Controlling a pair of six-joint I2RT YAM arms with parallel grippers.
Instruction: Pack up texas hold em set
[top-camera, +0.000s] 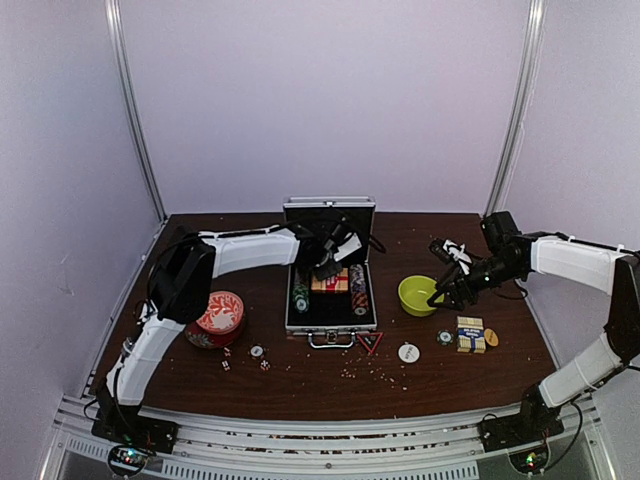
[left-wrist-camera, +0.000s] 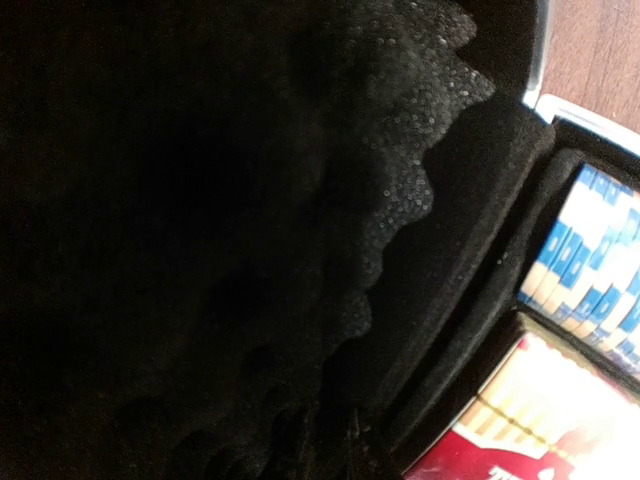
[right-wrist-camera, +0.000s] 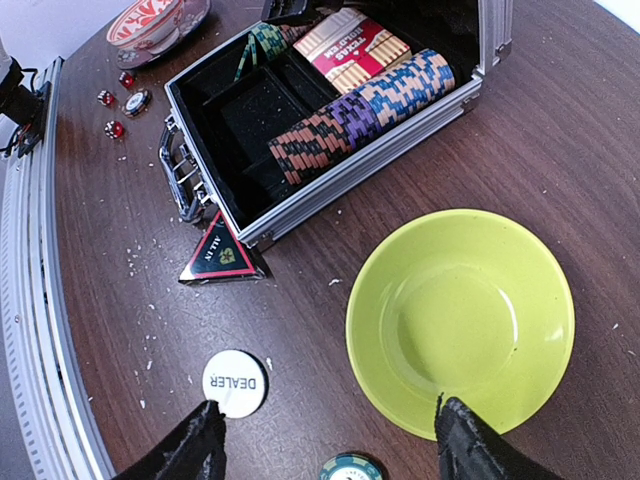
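1. Dice (top-camera: 258, 352) lie loose near the front edge of the surface, left of the case (top-camera: 331, 322), closest to the left arm.
2. Left hand (top-camera: 328, 262) is closed, empty as far as I can tell, inside the open case at mid-surface by the card deck (top-camera: 330, 283).
3. Dealer button (right-wrist-camera: 235, 382) sits just ahead of the right hand (right-wrist-camera: 330, 445), which hangs open and empty.
4. Second deck (top-camera: 470, 335) lies toward the right edge. Judgement: the right arm is nearer.
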